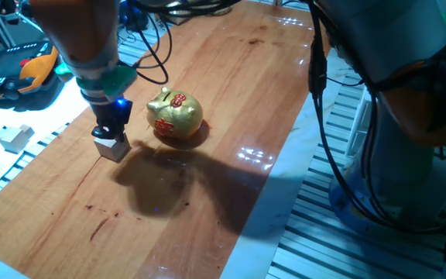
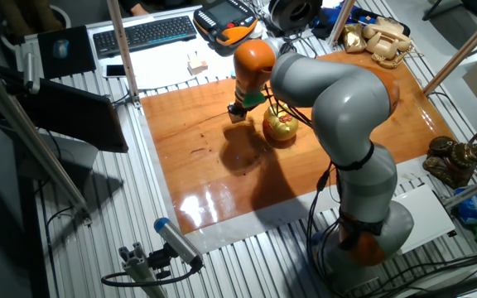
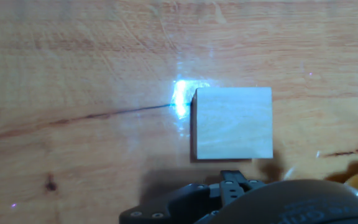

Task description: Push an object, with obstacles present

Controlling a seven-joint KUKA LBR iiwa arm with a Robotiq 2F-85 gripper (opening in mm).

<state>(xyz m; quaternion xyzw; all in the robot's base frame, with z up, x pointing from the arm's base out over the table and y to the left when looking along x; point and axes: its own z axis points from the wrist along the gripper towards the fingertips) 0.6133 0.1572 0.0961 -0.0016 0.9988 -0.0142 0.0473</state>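
Centrally on wooden table point(image 1: 231, 93), small beige cube point(image 1: 115, 146) seen resting flat, plain top face lit in hand view point(image 3: 233, 123). Gripper point(image 1: 109, 132) held vertically above cube, pointed straight down, tips at or just over cube's top edge; contact not resolvable. Finger spacing hidden by gripper body: cannot be told. Arm point(image 2: 338, 99) reached over table from base at near edge. Golden piggy bank point(image 1: 175, 116) stood just beside cube, apart from it.

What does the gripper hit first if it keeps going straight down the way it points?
Most likely the small pale beige wooden cube: the gripper sits right at its top edge. Otherwise the wooden table. Contact is unclear.
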